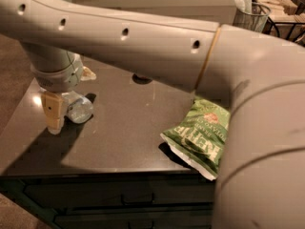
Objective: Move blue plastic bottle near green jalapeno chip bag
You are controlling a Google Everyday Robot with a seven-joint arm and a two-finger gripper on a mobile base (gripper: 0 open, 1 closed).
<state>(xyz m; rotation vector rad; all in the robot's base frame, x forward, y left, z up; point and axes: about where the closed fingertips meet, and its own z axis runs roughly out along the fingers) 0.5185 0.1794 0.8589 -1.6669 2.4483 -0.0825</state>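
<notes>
The blue plastic bottle lies on its side at the left of the dark table; only its clear end shows, and its cap and label are hidden behind the gripper. My gripper is down over the bottle and open. One tan finger stands in front of the bottle and the other behind it. The green jalapeno chip bag lies flat at the right, well apart from the bottle, partly covered by my arm.
My big grey arm crosses the whole top of the view and fills the right side. It hides the soda can except its base. A wire basket stands at the back right. The table's front edge runs above drawers.
</notes>
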